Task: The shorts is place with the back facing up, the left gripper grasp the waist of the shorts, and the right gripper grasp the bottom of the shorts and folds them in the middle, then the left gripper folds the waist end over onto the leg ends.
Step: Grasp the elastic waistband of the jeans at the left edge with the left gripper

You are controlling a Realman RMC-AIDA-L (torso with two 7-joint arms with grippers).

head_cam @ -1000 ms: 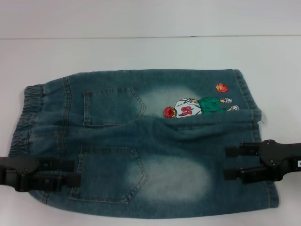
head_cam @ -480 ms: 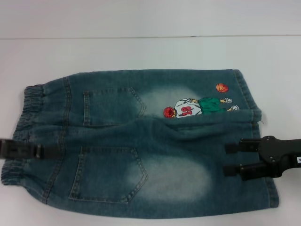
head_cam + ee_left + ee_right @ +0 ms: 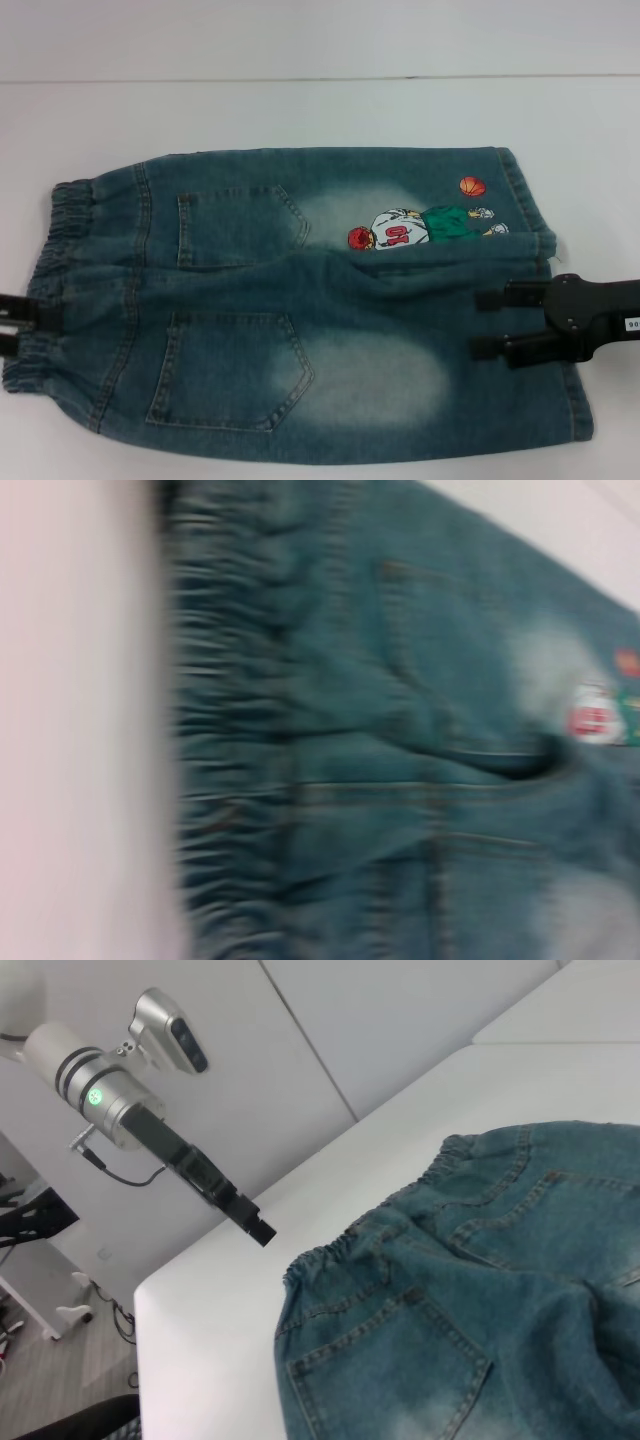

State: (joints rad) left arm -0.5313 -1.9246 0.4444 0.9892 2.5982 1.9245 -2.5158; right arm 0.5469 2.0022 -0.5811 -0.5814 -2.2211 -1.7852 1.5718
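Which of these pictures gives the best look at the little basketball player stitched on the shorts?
The head view: most of the embroidered player and its orange ball show on the shorts. The left wrist view catches only a blurred part. The right wrist view shows none of it.

Shorts (image 3: pixel 470 1300) on white table (image 3: pixel 230 1310); left pincer (image 3: pixel 255 1228) above waist (image 3: pixel 390 1210).

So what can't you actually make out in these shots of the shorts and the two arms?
- Left tool: head view's edge cuts it off at the waist; open or shut unclear.
- Left wrist view: motion blur smears the shorts, and the embroidery is unreadable.
- Right wrist view: leg ends fall outside the picture.
- Right tool: the label is too small to read in the head view.
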